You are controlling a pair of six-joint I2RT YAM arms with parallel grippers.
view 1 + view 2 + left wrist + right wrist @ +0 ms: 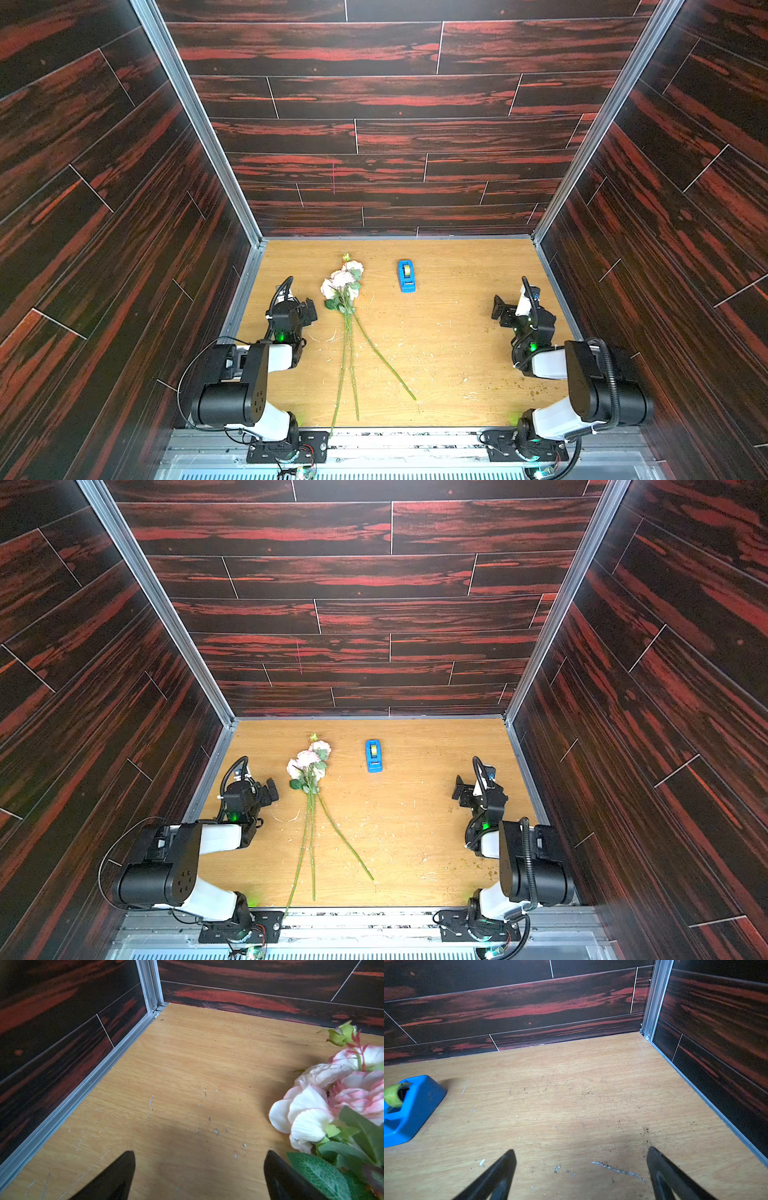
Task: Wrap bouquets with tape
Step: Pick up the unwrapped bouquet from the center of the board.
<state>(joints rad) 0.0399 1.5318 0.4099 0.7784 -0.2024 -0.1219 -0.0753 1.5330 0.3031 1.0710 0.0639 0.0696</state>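
The bouquets [344, 286] [309, 766] lie on the wooden table: pale pink-white blooms [324, 1101] toward the back wall, three long green stems [351, 365] fanning toward the front edge. The tape sits as a yellowish roll [393, 1095] in a blue dispenser [406, 276] [373, 756] [413, 1109], right of the blooms. My left gripper [311, 311] [272, 791] [199, 1157] is open over bare table just left of the flowers and leaves. My right gripper [498, 307] [459, 789] [581, 1155] is open near the right wall, well right of the dispenser, holding nothing.
Dark red-black wood-pattern walls with aluminium corner posts [195, 120] [598, 124] enclose the table on three sides. The tabletop [449, 353] carries scratches and small bits of debris. Both arm bases are mounted on the metal rail [407, 440] along the front edge.
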